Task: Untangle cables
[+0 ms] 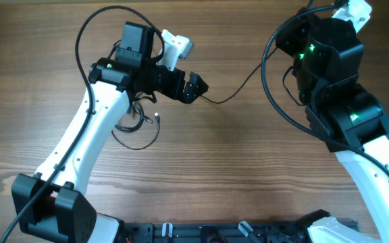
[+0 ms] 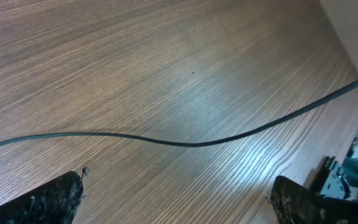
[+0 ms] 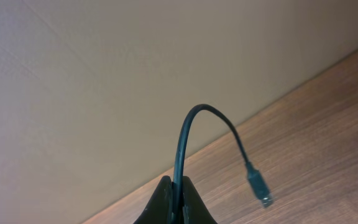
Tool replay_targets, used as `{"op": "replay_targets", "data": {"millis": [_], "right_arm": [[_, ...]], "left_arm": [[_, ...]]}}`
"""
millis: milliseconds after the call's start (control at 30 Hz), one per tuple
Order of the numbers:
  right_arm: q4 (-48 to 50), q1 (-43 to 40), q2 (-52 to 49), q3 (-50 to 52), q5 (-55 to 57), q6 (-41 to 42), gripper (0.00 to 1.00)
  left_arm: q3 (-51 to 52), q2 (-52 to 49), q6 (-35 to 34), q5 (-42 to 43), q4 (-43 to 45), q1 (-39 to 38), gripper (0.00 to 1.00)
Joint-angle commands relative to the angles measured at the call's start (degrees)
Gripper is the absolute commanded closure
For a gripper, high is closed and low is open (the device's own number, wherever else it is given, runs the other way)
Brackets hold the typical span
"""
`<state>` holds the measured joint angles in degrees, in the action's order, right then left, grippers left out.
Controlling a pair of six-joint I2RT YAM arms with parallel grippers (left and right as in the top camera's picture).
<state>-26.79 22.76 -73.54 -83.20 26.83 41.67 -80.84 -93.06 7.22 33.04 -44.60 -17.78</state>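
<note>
A thin black cable (image 1: 231, 91) runs across the table from beside my left gripper (image 1: 196, 86) toward the right arm. In the left wrist view the same cable (image 2: 166, 141) crosses the wood ahead of my left gripper (image 2: 176, 186), which is wide open and holds nothing. My right gripper (image 3: 174, 186) is shut on a black cable (image 3: 182, 137) that arches up and over; its silvery plug end (image 3: 263, 193) hangs above the table. More thin black cables (image 1: 139, 128) lie in loose loops beneath the left arm, with two small silvery plugs (image 1: 157, 116) showing.
The thick black robot cables (image 1: 86, 34) loop above both arms. A pale wall (image 3: 135, 74) rises behind the table's far edge. The right arm's black body (image 1: 329, 74) hides its own gripper from overhead.
</note>
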Motion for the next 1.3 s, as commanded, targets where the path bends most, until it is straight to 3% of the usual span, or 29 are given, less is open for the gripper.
{"op": "replay_targets", "data": {"millis": [0, 67, 133, 200, 367, 533, 667, 767, 900, 1100, 1267], "right_arm": [[0.9, -0.2, 0.3, -0.8, -0.3, 2.4, 0.96], [2.8, -0.2, 0.4, -0.8, -2.3, 2.4, 0.96], [4.5, -0.2, 0.4, -0.8, -3.9, 2.4, 0.96], [4.7, -1.4, 0.8, -1.9, -3.5, 1.9, 0.96], [4.6, -6.8, 1.1, -15.5, -6.2, -3.5, 0.96], [4.3, -10.1, 1.1, -28.8, 8.6, -16.5, 0.96], [0.0, -10.1, 1.0, -29.7, 3.5, -12.5, 0.96], [-1.4, -10.1, -1.1, -29.7, -4.8, -8.3, 0.96], [-1.7, -10.1, -3.5, -29.7, -9.2, -6.9, 0.96], [-9.7, -10.1, -5.9, -29.7, 9.3, -8.7, 0.96], [-16.0, -10.1, -6.8, -29.7, 9.4, -8.5, 0.96]], "left_arm": [[-0.1, 0.4, 2.7, 0.6, 0.5, -2.0, 0.0], [-0.1, 0.4, 6.9, 3.0, 1.5, -3.9, 0.0], [-0.1, 0.4, 9.0, 0.2, 3.9, -6.8, 0.0], [-0.1, 0.3, 5.7, -6.0, 5.0, -7.2, 0.0], [-0.1, 0.1, 5.6, -6.3, 4.9, -6.8, 0.0], [-0.1, -1.2, -2.1, -20.4, 5.7, -5.0, 0.0], [-0.1, -5.1, -8.0, -19.6, 8.4, -2.9, 0.0], [-0.1, -10.3, -8.0, -10.2, 8.5, -4.3, 0.0], [-0.1, -15.7, -7.9, -9.3, 8.8, -8.4, 0.0], [-0.1, -21.4, -7.8, -9.7, 9.5, -12.4, 0.01], [-0.1, -24.7, -6.0, -14.7, 9.7, -14.6, 0.0]]}}
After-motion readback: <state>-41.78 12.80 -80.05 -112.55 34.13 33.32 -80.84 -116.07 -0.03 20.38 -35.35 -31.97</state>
